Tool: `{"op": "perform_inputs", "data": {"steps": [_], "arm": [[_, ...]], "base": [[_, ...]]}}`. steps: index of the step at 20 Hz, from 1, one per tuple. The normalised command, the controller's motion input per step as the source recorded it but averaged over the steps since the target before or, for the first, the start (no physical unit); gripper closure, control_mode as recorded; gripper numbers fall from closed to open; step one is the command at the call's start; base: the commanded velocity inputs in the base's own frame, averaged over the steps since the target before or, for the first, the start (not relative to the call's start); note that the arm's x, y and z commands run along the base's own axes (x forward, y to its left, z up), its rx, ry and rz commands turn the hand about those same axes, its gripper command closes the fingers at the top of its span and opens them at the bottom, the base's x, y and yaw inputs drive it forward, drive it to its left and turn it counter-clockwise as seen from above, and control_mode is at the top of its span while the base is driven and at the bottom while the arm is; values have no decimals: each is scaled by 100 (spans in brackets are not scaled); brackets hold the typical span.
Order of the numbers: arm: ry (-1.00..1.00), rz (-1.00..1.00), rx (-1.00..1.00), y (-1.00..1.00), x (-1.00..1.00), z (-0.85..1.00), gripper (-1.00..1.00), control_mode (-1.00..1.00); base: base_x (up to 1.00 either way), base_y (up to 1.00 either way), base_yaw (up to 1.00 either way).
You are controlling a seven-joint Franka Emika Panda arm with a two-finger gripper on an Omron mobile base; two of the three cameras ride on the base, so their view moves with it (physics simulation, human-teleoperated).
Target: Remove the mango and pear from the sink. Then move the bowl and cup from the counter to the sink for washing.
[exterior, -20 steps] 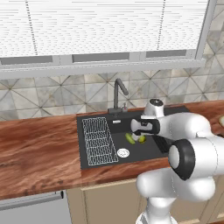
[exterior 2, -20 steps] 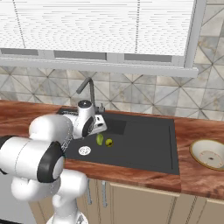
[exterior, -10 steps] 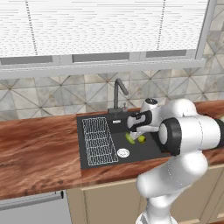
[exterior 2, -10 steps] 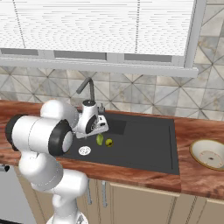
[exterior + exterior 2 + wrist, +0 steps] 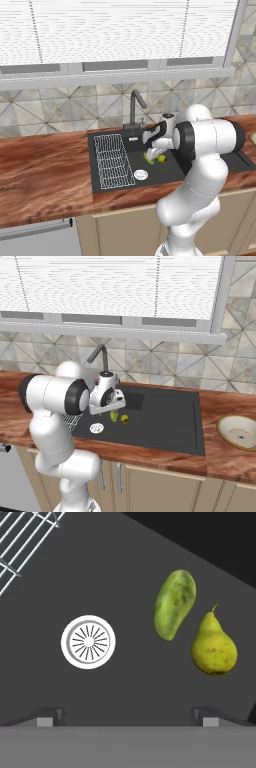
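A green mango [image 5: 174, 604] and a yellow-green pear [image 5: 213, 649] lie side by side on the floor of the black sink [image 5: 165, 421]. Both fruits, the mango [image 5: 114, 416] and the pear [image 5: 124, 419], sit just under my hand. My gripper [image 5: 128, 717] hangs open above the basin, left of the fruit in the hand view, touching nothing. From the left base view the gripper [image 5: 152, 146] is over the mango [image 5: 149, 157] and pear [image 5: 161, 159]. The beige bowl [image 5: 240, 432] rests on the wood counter [image 5: 235, 461] at the right. The cup is out of view.
A white drain [image 5: 88, 642] sits in the basin left of the fruit. The white wire rack [image 5: 112, 155] lies in the basin's left end. The dark faucet [image 5: 135, 107] stands at the sink's back edge, close behind my hand. Bare counter [image 5: 45, 170] stretches to the left.
My arm has swung round and the hand has shifted a little leftward over the basin, closer above the fruit. The jaws stayed open; mango and pear have not moved.
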Motion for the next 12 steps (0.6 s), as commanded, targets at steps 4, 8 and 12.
{"op": "perform_inputs", "data": {"steps": [4,8,12], "arm": [[0,0,0,5,25,-24,-100,-100],[0,0,0,5,23,-20,-100,-100],[0,0,0,6,21,-21,-100,-100]], "base": [[0,0,0],[0,0,0],[0,0,0]]}}
